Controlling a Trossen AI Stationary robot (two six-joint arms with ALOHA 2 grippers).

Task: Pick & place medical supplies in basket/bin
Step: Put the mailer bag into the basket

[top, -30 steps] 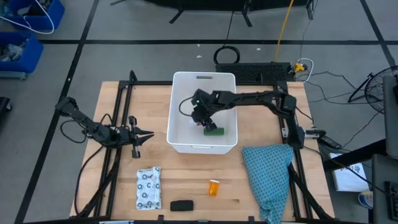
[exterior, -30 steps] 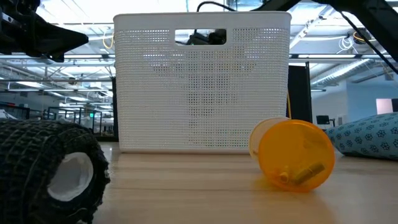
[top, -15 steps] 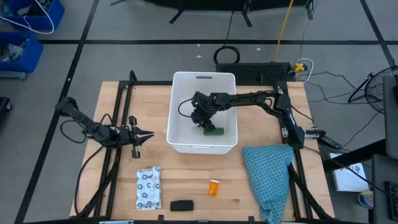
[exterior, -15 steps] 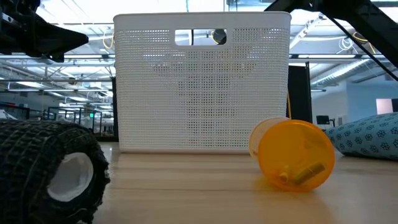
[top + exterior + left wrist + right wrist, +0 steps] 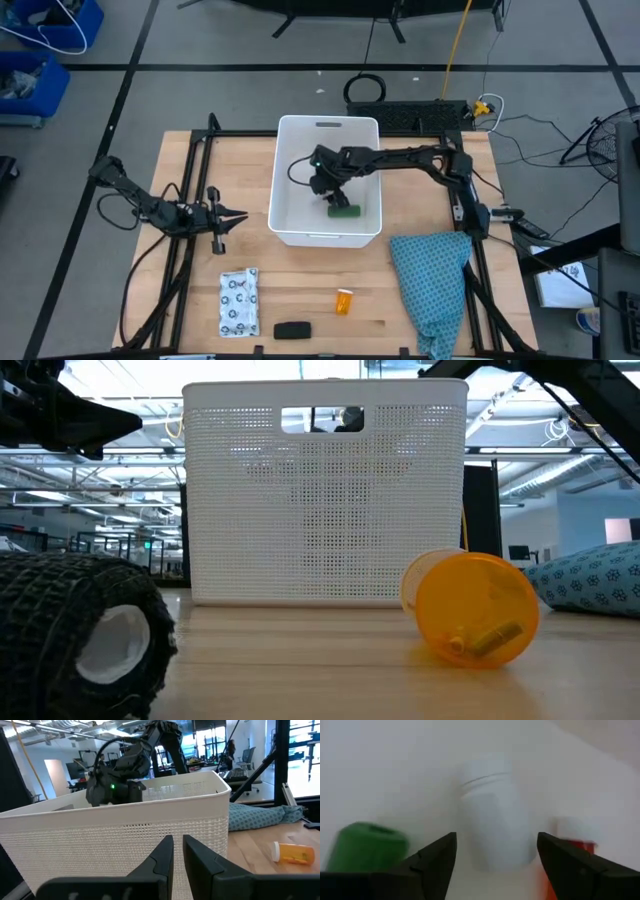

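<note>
The white tub [image 5: 328, 122] stands mid-table; in the low view its perforated wall [image 5: 325, 510] faces me. My right gripper [image 5: 330, 190] reaches down into it, open [image 5: 496, 854], touching nothing. Ahead of its fingers a white cylinder [image 5: 492, 815] lies on the tub floor, with the green oblong [image 5: 345, 210] [image 5: 367, 845] to one side and a red-and-white item [image 5: 574, 847] to the other. On the near table lie the white dotted packet [image 5: 239, 301], the black oblong [image 5: 292, 329] [image 5: 70, 630] and the orange vial [image 5: 343, 301] [image 5: 470, 610]. My left gripper [image 5: 238, 216] [image 5: 178, 851] waits left of the tub, slightly open.
The teal patterned cloth [image 5: 430, 275] [image 5: 590, 580] lies right of the tub, toward the near right corner. Black frame rails [image 5: 190, 180] run along both table sides. Bare wood lies between the tub and the items near the front edge.
My right gripper has shifted slightly inside the tub, above the green oblong. The things on the table and my left arm have kept still.
</note>
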